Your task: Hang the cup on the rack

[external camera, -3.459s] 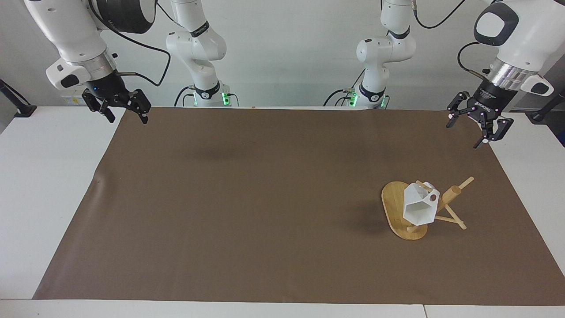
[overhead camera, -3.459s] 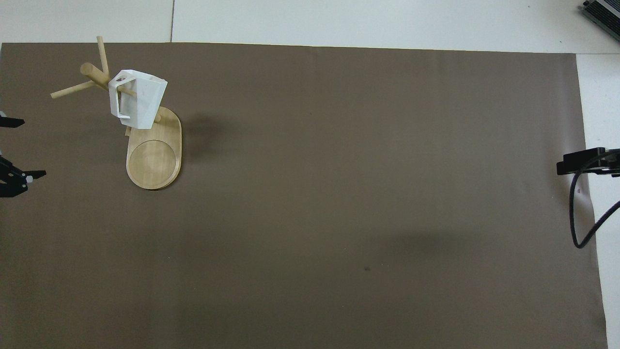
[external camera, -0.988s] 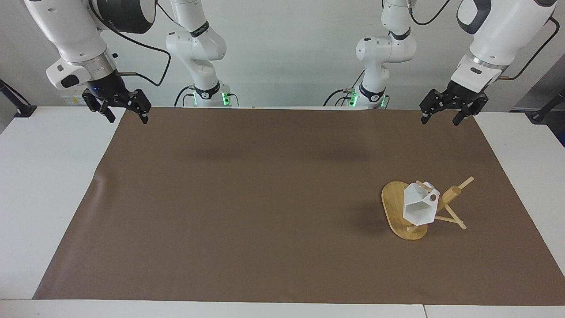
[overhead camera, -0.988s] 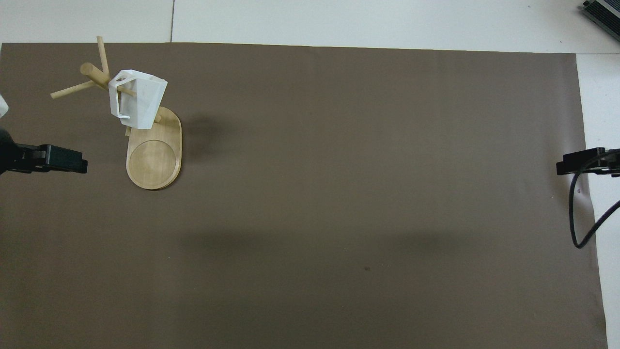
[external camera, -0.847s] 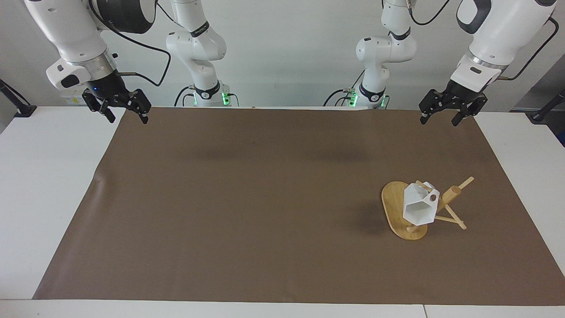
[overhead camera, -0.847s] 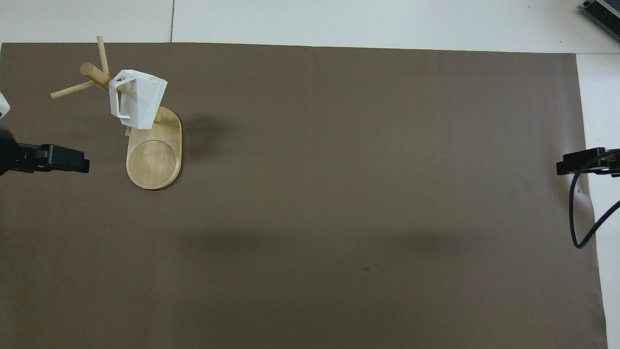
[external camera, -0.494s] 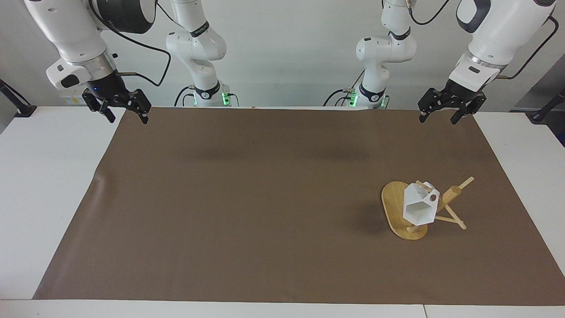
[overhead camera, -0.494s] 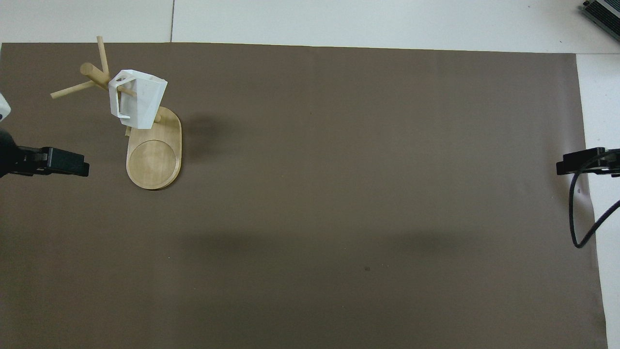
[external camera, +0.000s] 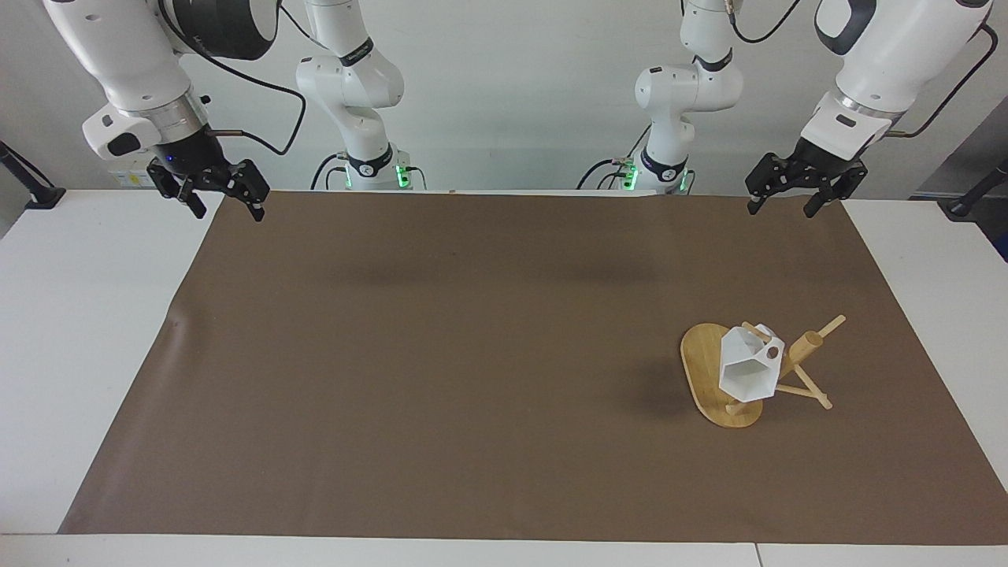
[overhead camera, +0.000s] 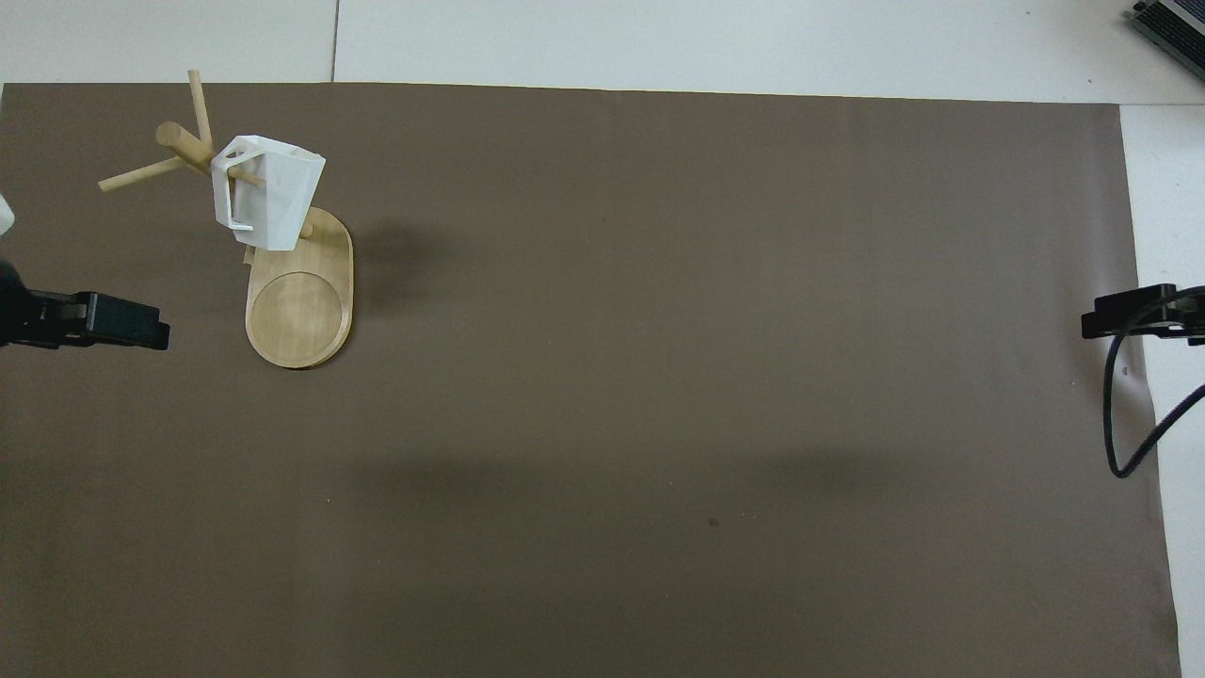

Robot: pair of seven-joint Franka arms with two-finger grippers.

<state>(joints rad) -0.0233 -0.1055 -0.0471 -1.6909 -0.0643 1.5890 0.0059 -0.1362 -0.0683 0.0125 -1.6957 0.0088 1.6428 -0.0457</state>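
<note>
The white faceted cup (external camera: 744,370) hangs by its handle on a peg of the bamboo rack (external camera: 703,368), which stands on the brown mat toward the left arm's end of the table. The overhead view shows the cup (overhead camera: 273,198) over the rack's oval base (overhead camera: 299,306), with the pole and other pegs bare. My left gripper (external camera: 780,209) is open and empty, raised over the mat's edge by the robots, apart from the rack; it also shows in the overhead view (overhead camera: 141,331). My right gripper (external camera: 227,213) waits open and empty over the mat's corner at the right arm's end.
A brown mat (external camera: 472,354) covers most of the white table (external camera: 79,331). A black cable (overhead camera: 1125,414) hangs from the right arm by the mat's edge. A dark device corner (overhead camera: 1172,24) sits at the table's far corner.
Since 3.5 s ago my left gripper has swung inward from beside the mat, risen and turned. Over the last second it has only drifted slightly. Cup, rack and right arm have not moved.
</note>
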